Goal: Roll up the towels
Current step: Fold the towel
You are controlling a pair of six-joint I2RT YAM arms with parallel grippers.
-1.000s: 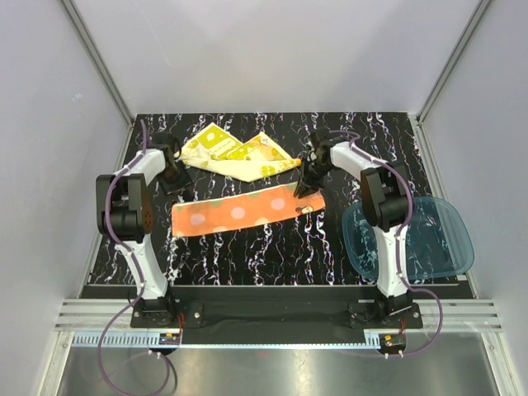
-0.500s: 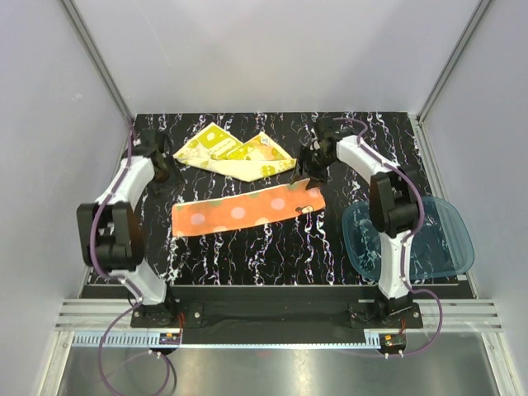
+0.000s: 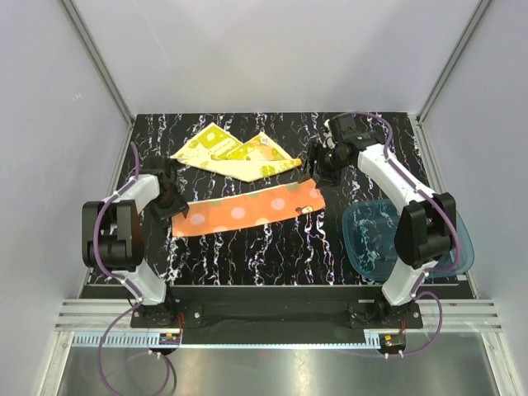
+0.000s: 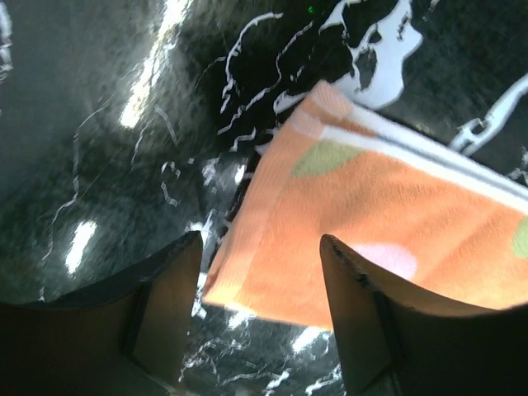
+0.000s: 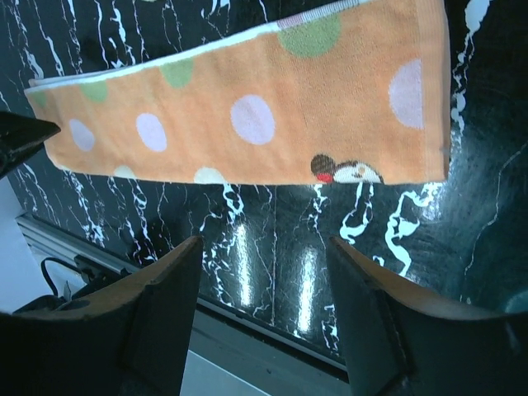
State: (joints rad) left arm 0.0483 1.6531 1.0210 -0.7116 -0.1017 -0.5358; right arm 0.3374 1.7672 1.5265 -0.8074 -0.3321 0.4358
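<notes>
The orange polka-dot towel (image 3: 247,209) lies flat as a long folded strip in the middle of the table. The yellow patterned towel (image 3: 236,154) lies crumpled behind it. My left gripper (image 3: 172,203) hovers at the strip's left end. In the left wrist view it (image 4: 260,285) stands open, with the orange towel's (image 4: 371,223) corner below the gap and both fingers clear of it. My right gripper (image 3: 318,167) hangs above and behind the strip's right end. It (image 5: 266,276) is open and holds nothing, with the orange towel (image 5: 247,115) spread out beyond it.
A translucent blue tray (image 3: 437,239) sits at the table's right edge beside the right arm. The table top (image 3: 272,252) is black with white veins. Grey walls stand on three sides, and a metal rail (image 3: 272,313) runs along the near edge.
My right gripper opened, let go of the orange towel's right end and drew back from it. My left gripper moved toward the front to the strip's left end.
</notes>
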